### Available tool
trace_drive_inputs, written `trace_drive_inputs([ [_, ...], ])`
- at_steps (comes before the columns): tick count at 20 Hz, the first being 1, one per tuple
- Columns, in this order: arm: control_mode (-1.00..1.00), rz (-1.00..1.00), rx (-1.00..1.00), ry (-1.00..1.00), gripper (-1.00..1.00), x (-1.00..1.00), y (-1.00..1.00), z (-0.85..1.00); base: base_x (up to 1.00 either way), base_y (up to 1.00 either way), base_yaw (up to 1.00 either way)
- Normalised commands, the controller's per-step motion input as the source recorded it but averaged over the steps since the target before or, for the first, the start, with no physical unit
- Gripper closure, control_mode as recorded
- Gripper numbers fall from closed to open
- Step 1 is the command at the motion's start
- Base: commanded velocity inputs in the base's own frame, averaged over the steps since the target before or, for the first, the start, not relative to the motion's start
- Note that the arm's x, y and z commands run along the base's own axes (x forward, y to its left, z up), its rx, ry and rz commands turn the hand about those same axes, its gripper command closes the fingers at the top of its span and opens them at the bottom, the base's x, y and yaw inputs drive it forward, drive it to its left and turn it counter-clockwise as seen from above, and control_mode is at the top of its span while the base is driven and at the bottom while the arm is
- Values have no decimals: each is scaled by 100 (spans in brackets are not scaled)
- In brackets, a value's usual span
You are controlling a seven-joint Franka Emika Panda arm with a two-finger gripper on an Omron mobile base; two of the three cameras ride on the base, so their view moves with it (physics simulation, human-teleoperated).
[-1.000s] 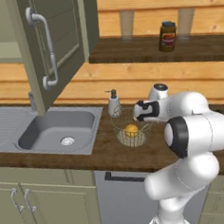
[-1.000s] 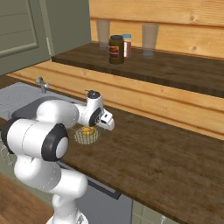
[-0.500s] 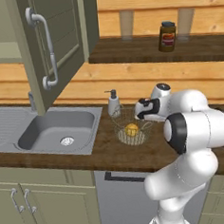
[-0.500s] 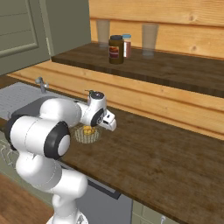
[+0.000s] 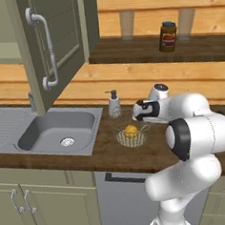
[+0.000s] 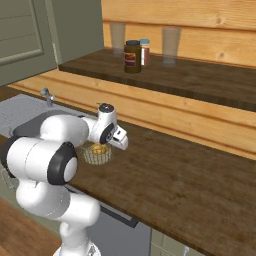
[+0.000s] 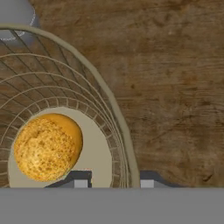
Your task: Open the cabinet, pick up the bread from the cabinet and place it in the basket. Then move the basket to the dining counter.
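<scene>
Bread [image 7: 47, 147] lies on the floor of the basket [image 7: 114, 114], which stands on the dark wood worktop [image 5: 108, 150] just right of the sink [image 5: 58, 130] and in front of the soap dispenser [image 5: 114, 104]. Gripper [image 7: 111, 183] hovers above the basket's rim; its jaws are set to straddle the wire wall, one finger inside and one outside, narrowly parted and not yet closed on the rim. Cabinet [image 5: 49, 47] door above the sink hangs open.
</scene>
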Motion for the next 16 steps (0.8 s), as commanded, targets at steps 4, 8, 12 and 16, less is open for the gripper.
trace_drive_inputs([
  [4, -100, -22, 0, -3, 100, -49, 17, 0, 0, 0, 0],
  [8, -100, -28, 0, -5, 100, -54, 13, 0, 0, 0, 0],
  [12, -100, -29, 3, -12, 100, -66, 3, 21, 0, 0, 0],
  [16, -100, -33, 16, -20, 100, -74, 0, 48, 0, 0, 0],
])
